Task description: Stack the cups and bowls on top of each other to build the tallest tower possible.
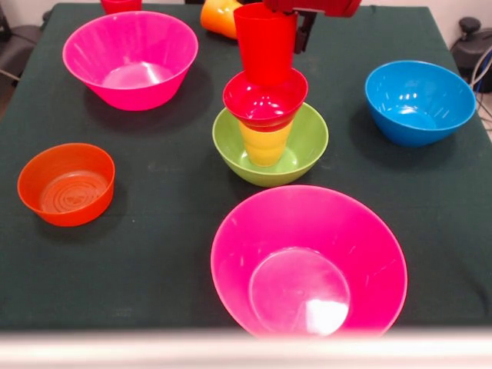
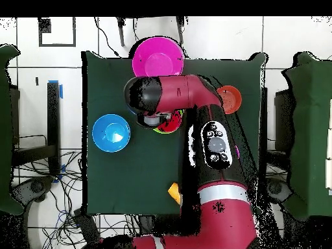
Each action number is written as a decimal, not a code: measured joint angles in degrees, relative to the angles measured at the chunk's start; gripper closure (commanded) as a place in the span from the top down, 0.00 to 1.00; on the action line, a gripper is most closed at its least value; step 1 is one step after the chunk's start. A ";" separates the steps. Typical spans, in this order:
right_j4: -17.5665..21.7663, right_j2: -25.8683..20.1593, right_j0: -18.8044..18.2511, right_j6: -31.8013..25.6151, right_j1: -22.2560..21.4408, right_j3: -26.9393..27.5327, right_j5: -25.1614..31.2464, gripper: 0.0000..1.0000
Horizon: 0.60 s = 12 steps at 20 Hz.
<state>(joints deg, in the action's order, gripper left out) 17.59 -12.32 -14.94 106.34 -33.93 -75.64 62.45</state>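
The tower stands mid-table: a lime-green bowl (image 1: 307, 150), an upright yellow cup (image 1: 265, 144) in it, and a small red bowl (image 1: 265, 98) on the cup. A red cup (image 1: 265, 42) stands upright with its base in the red bowl. My gripper (image 1: 297, 34) comes down from the top edge and is shut on the red cup's right wall; a black finger (image 1: 306, 32) lies against the outside. In the overhead view the arm (image 2: 194, 94) covers the tower, and only a sliver of the red bowl (image 2: 171, 127) shows.
One hot-pink bowl (image 1: 131, 58) (image 2: 155, 58) sits far left, another (image 1: 307, 261) at the near edge. A blue bowl (image 1: 419, 101) (image 2: 111, 132) is at the right, a translucent orange bowl (image 1: 67, 184) (image 2: 229, 98) at the left. An orange cup (image 1: 219, 17) (image 2: 174, 192) lies at the far edge.
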 measured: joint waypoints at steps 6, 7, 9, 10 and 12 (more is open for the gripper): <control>0.07 -0.48 -0.71 0.00 0.16 -0.05 -0.60 0.00; 0.07 -0.52 -0.79 0.00 0.17 -0.05 -0.77 0.00; 0.20 -0.63 -1.01 0.00 0.18 -0.05 -1.34 0.00; 0.26 -0.73 -1.21 0.00 0.18 -0.06 -1.80 0.00; 0.32 -0.87 -1.43 0.00 0.21 -0.05 -2.21 0.00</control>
<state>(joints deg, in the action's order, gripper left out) 17.91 -13.19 -16.37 106.34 -33.72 -75.69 60.24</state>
